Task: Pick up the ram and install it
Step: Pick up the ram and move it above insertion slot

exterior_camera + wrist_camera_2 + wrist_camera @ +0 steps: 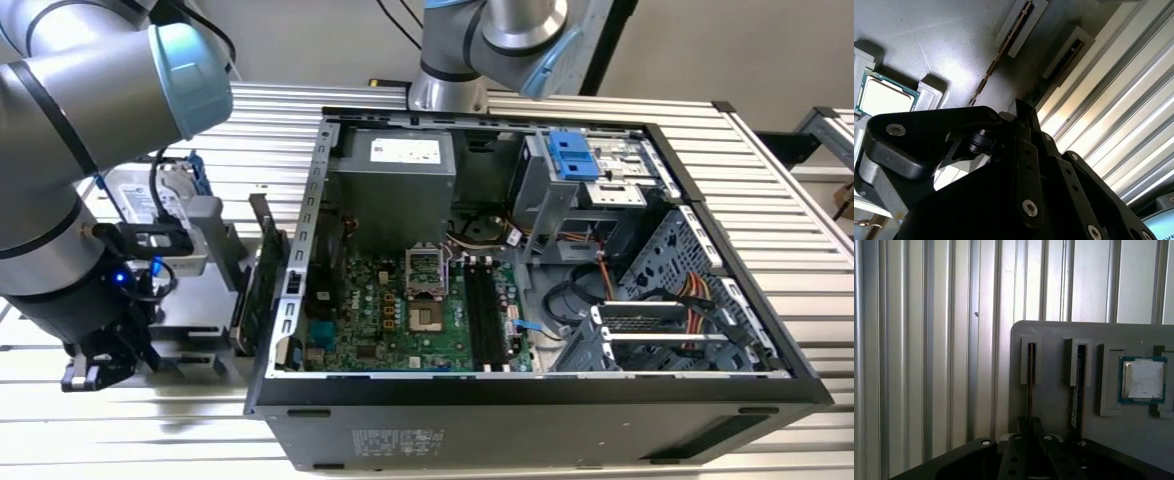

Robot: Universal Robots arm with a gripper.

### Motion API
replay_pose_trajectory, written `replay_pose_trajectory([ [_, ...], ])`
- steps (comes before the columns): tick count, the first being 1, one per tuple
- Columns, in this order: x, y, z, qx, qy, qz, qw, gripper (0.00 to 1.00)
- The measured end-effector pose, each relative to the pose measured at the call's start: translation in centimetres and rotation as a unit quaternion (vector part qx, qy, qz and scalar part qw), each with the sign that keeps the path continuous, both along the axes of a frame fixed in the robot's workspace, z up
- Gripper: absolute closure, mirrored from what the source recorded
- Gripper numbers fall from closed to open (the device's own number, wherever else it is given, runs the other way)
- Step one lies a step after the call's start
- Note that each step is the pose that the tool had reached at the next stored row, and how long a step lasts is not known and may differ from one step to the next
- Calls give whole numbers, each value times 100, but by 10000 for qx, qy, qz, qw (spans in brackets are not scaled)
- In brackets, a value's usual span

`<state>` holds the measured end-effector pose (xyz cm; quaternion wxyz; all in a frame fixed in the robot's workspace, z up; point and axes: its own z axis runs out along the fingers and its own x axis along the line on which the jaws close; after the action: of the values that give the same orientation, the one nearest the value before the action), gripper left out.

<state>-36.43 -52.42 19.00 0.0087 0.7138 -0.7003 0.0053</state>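
The gripper is down low over the gray tray. It is right at the near end of the ram. The gripper is closed, not let go.

The step now looks like the grab. To do it well, I think the gripper should sit square over the thin top edge of the ram, one side on each flat face. It should squeeze the board gently, not the chips. It should lift straight up out of the slot, because a tilt could jam the stick against the slot walls.

The ram stands on its edge in a narrow slot of the tray. In both wrist views it runs in a line away from the gripper, and its near end meets the gripper. In the second wrist view the ram is the stick closest to the tray's edge.

A second stick stands just beside it in its own slot. Past that lies a square chip.

In the exterior view the gripper is on the exterior view's left, well apart from the open computer.
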Motion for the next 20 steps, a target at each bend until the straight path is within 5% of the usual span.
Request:
replay_pose_trajectory([
  [20, 0, 0, 157, -1, 1, 0, 10000, 100],
])
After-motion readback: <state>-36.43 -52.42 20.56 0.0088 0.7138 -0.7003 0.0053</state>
